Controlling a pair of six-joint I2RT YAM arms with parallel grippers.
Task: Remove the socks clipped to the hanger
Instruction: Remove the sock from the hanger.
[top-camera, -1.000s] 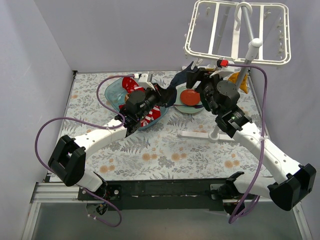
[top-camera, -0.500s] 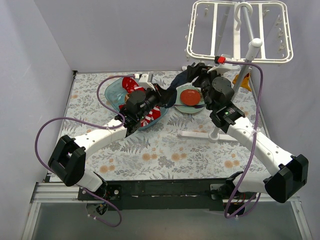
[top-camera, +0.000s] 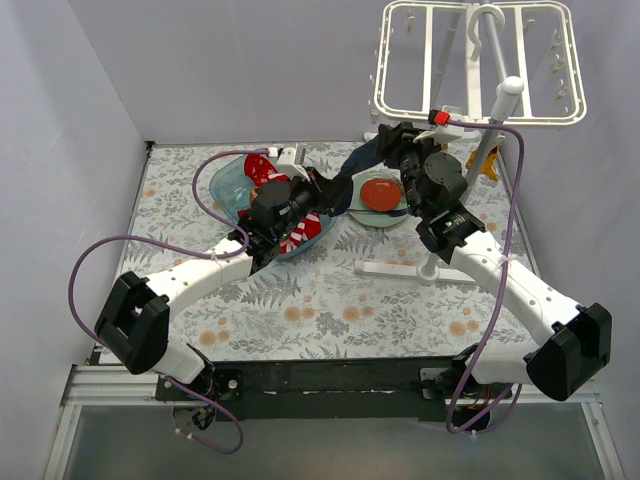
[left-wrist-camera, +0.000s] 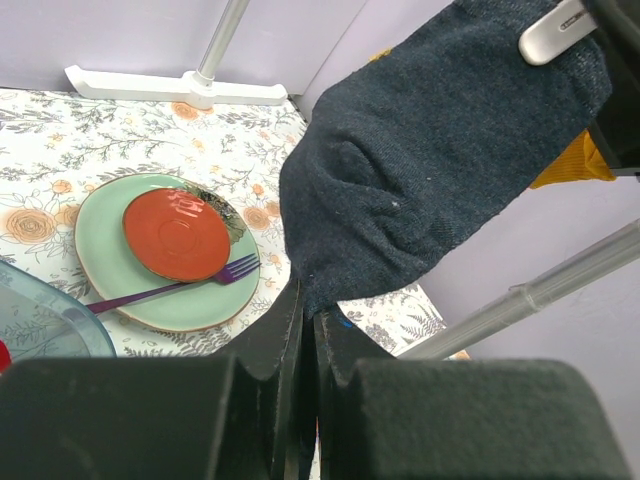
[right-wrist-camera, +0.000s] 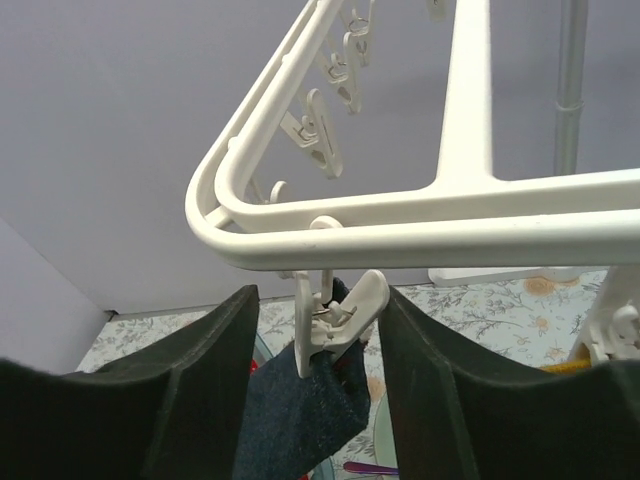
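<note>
The white hanger hangs from a stand at the back right; its front bar fills the right wrist view. A dark navy sock hangs from a white clip at the hanger's near left corner. My left gripper is shut on the lower end of that sock. My right gripper is open, one finger on each side of the clip, with its right finger close against the clip's lever. A mustard sock still hangs at the right. Red socks lie in the blue tub.
A green plate carrying an orange saucer and a purple fork sits under the hanger's left end. The stand's white base and grey pole are right of it. Purple cables loop off both arms.
My right gripper has shifted forward and up onto the clip at the hanger's corner, and its jaws have narrowed. The left gripper has kept its hold on the navy sock.
</note>
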